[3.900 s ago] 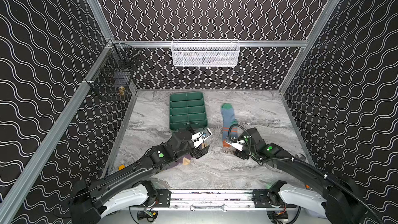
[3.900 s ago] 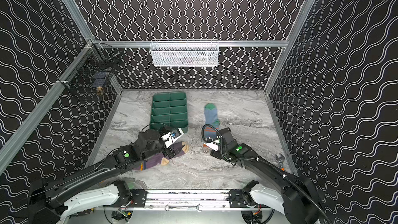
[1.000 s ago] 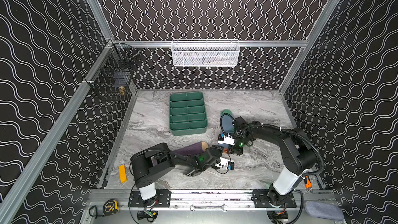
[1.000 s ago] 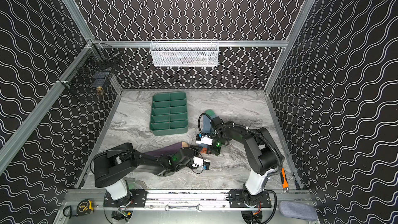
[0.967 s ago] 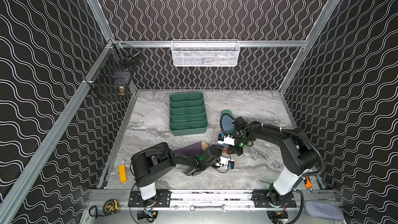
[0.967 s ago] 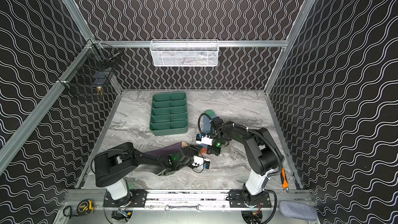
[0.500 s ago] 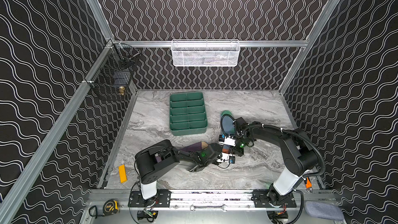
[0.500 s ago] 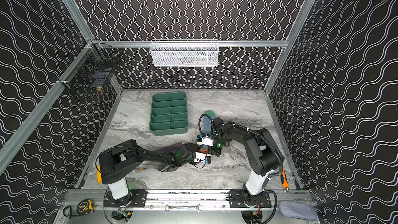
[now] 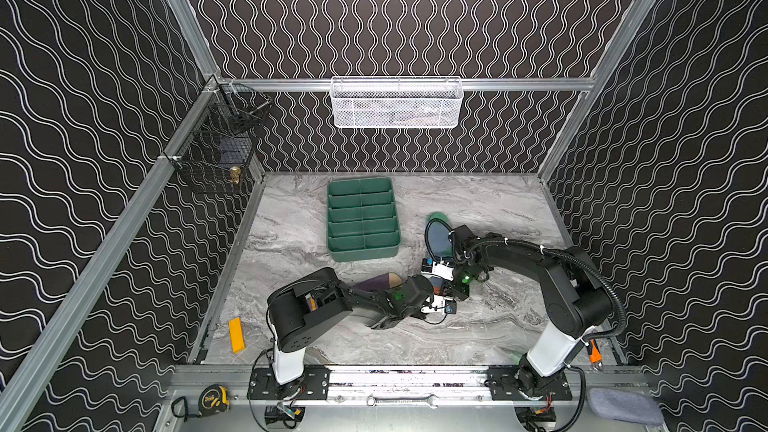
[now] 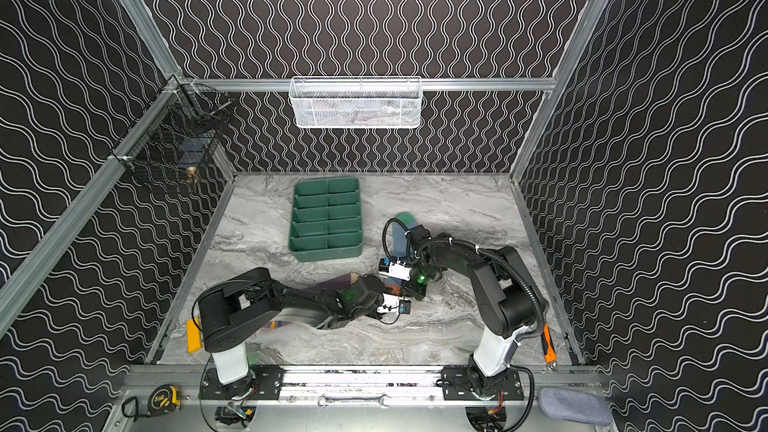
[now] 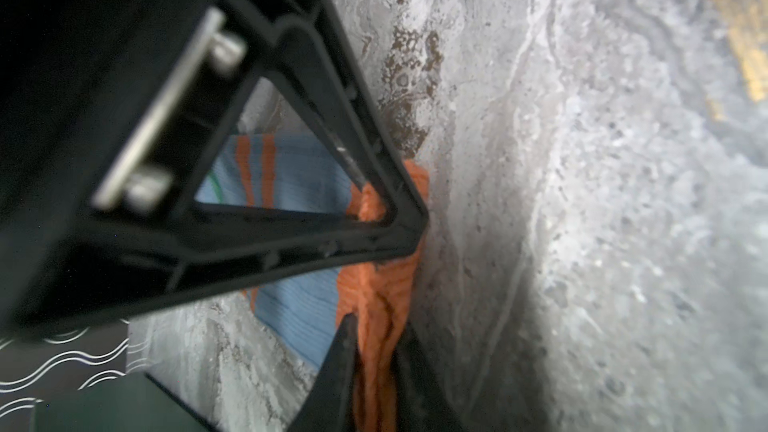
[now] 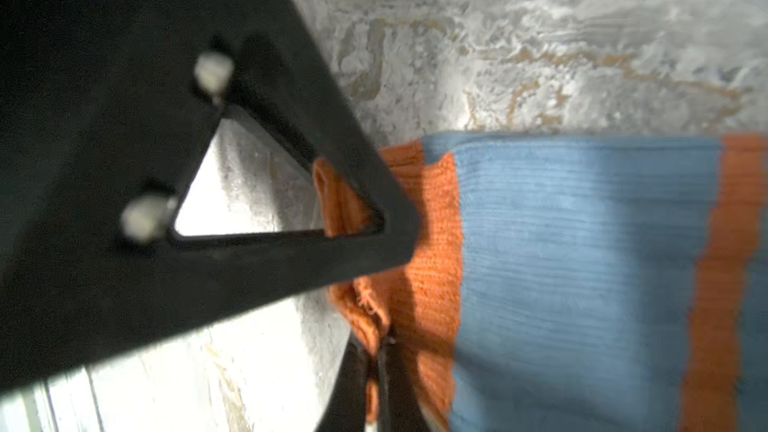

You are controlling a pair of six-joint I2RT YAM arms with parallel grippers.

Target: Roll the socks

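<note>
On veined marble [image 12: 540, 35] lies a ribbed blue sock [image 12: 582, 263].

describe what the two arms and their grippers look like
Both match: the left arm and right arm are chunky matte black links on a white base column, each with a green light and a white camera block near the wrist. Black cables run along the right arm. The left gripper and right gripper have flat black triangular fingers with an open middle and two silver screws.

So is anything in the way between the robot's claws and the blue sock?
Nothing visible is. The left gripper and the right gripper are both shut on the orange cuff of the blue sock, touching it directly.
</note>
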